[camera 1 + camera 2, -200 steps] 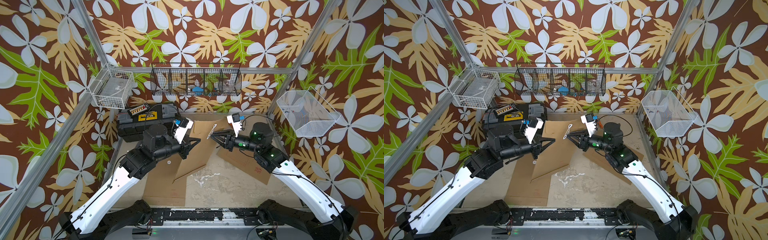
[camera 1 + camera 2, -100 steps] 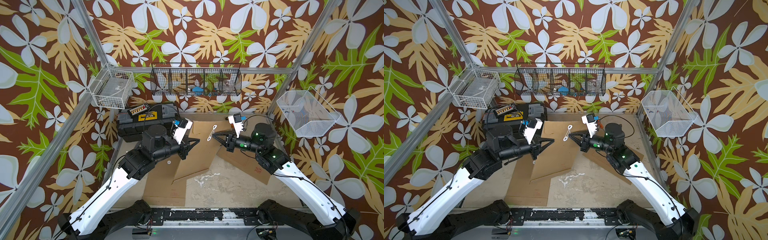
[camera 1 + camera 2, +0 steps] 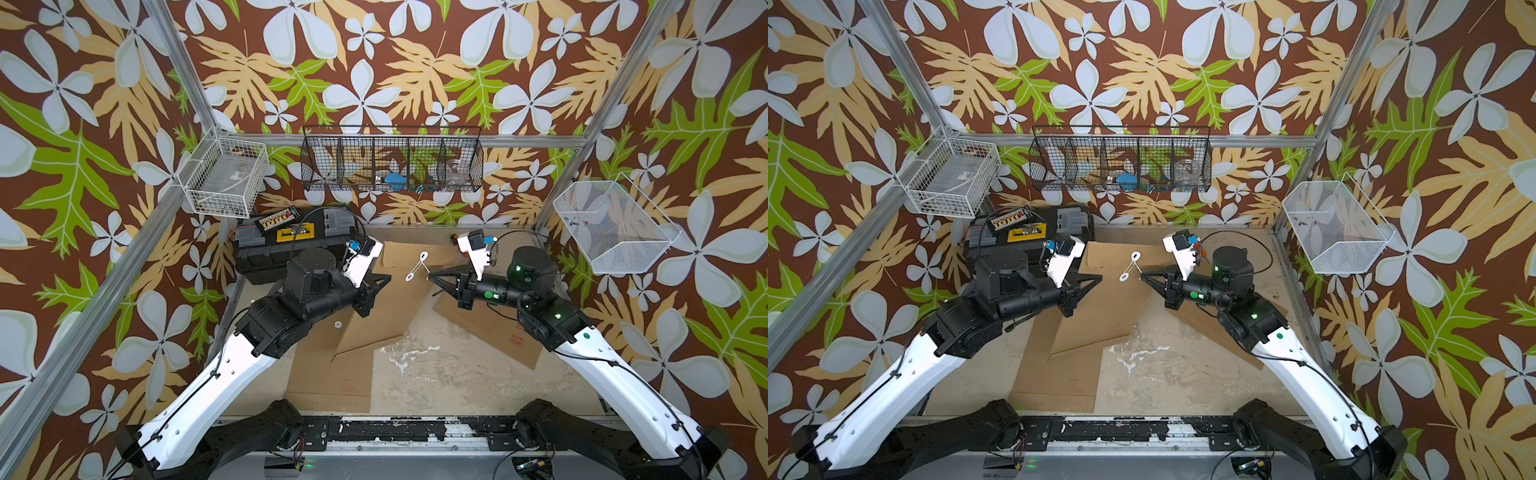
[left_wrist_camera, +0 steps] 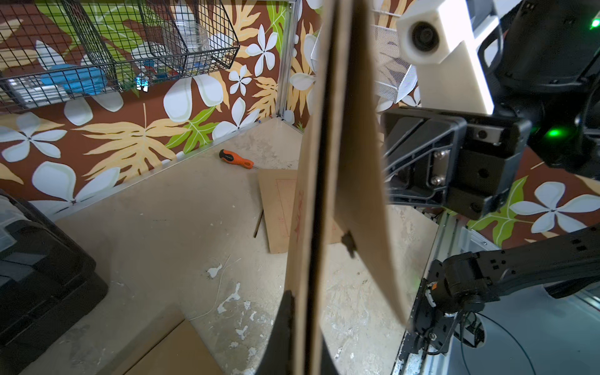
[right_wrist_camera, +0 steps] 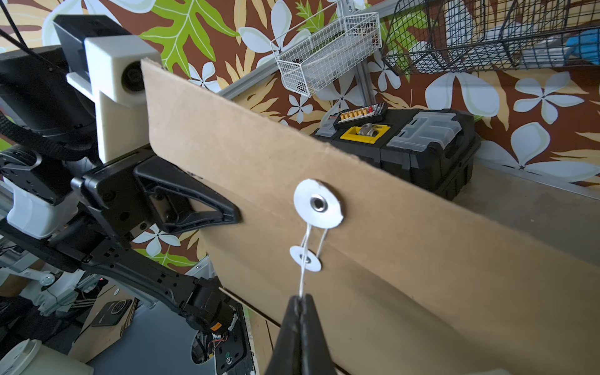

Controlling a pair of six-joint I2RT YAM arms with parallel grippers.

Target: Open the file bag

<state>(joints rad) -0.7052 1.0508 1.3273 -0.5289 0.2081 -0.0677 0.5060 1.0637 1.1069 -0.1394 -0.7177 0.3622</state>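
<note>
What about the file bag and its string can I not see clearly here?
Contents of the file bag: its own walls hide them, every view.
Turns of the string: the lower disc covers them, right wrist view.
Far finger of the left gripper: behind the bag, right wrist view.

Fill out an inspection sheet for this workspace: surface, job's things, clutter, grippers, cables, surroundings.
Surface: table worn, with white chipped patches.
Job's things: file bag held up by its edge; string runs between two white discs.
Clutter: flat file bags on the table; orange screwdriver; black toolbox.
Grippers: left gripper shut on the file bag's edge; right gripper shut on the string.
Cables: black cable looping at the right wrist.
Surroundings: floral walls; white wire basket; black wire basket; white mesh basket.
</note>
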